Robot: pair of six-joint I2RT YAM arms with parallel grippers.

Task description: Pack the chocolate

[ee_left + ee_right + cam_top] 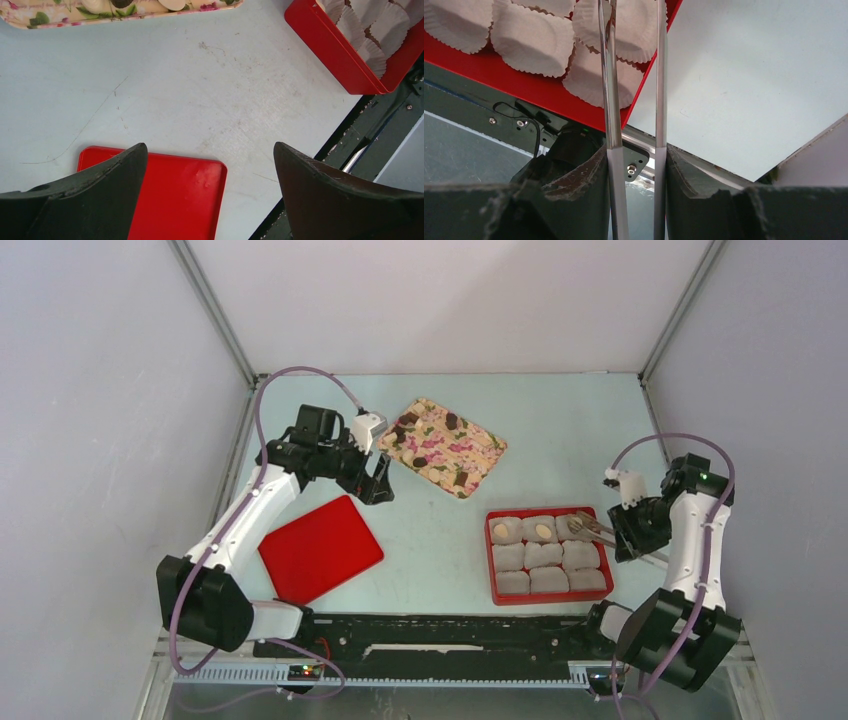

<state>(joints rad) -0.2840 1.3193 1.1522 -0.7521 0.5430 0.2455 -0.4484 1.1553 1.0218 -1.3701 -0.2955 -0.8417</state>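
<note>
1. Right gripper is clamped on the tongs, whose tips hang over the far-right paper cup of the red box.
2. Left gripper is spread wide and empty.
3. Chocolate is mostly on the floral tray (two cream pieces are cupped).
4. Risk: the thin tongs could twist in the grip and snag a cup rim.

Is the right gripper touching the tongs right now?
Touching. Right wrist view shows the right gripper pressed on both outer sides of the tongs.
</note>
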